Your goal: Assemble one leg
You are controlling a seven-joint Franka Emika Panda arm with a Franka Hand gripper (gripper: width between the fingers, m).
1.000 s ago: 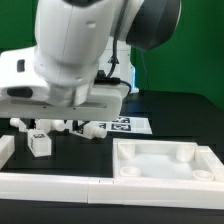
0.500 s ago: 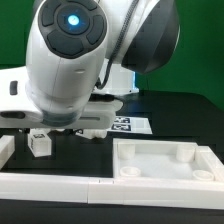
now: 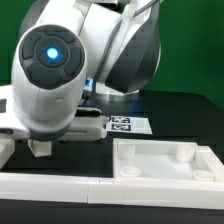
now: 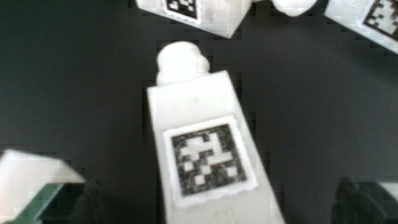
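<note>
In the wrist view a stubby white leg (image 4: 199,130) lies on the black table, with a square marker tag on its upper face and a rounded tip. My gripper (image 4: 210,205) is open, one dark finger on each side of the leg's tagged end, and neither finger touches it. In the exterior view the arm's wrist hides the gripper; only a small white piece (image 3: 40,148) shows under it, probably this leg. The white tray-shaped tabletop (image 3: 128,168) with round corner sockets lies at the exterior view's right front.
Other white legs (image 4: 210,10) lie just beyond the leg's tip, one more at the picture's edge (image 4: 365,20). The marker board (image 3: 125,125) lies behind the arm. A low white wall (image 3: 60,186) runs along the front. A white block (image 4: 25,172) sits beside one finger.
The arm has swung toward the exterior view's left and come lower. Its wrist now covers the group of legs that showed before.
</note>
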